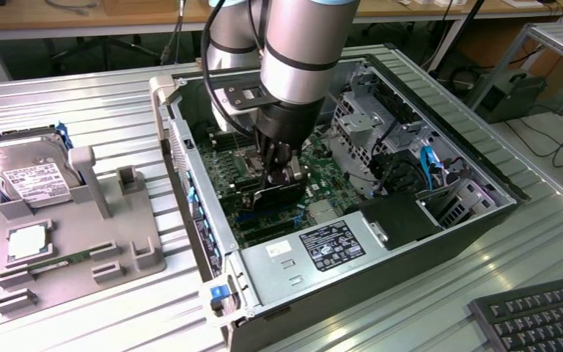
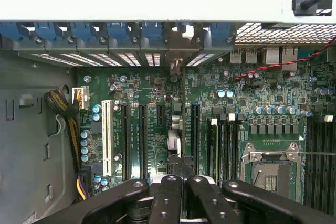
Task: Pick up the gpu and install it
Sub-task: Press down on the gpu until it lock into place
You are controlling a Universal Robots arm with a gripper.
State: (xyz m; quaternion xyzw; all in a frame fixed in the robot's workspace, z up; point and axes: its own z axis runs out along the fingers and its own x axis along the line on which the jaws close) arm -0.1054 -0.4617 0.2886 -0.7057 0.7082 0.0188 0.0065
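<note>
Standing on its edge, the gpu [image 1: 279, 196] was under the gripper [image 1: 281, 174], its jaws closed above its top edge. It stood straight below them, long side along a slot of the green board [image 1: 325, 187] inside the computer case [image 1: 457, 147].

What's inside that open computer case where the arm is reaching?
Inside the computer case: a green motherboard with long expansion slots, an empty processor socket and a power supply. The gripper is above the gpu at the slots, covering the board beneath.
</note>
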